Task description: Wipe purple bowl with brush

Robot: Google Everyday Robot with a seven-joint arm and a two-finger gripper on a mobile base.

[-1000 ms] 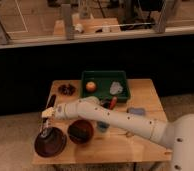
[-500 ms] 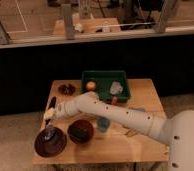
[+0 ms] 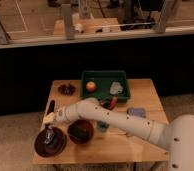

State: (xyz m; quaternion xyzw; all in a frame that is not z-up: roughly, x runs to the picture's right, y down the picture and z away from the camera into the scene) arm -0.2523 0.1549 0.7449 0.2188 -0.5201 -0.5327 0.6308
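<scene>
The purple bowl (image 3: 39, 146) sits at the table's front left corner. My gripper (image 3: 49, 131) hangs above its back edge. It is shut on the brush (image 3: 50, 107). The brush's black handle sticks up and back from the fingers, and its pale greyish head rests inside the bowl. My arm stretches in from the lower right across the front of the table.
A red-brown bowl (image 3: 81, 131) stands just right of the purple one, under my forearm. A green tray (image 3: 104, 76) at the back holds an orange fruit (image 3: 91, 86) and a pale object (image 3: 116, 88). A dark item (image 3: 66, 89) lies back left, a bluish object (image 3: 136, 112) at the right.
The gripper has dropped slightly lower over the purple bowl with the brush. My arm has shifted a little above the red-brown bowl.
</scene>
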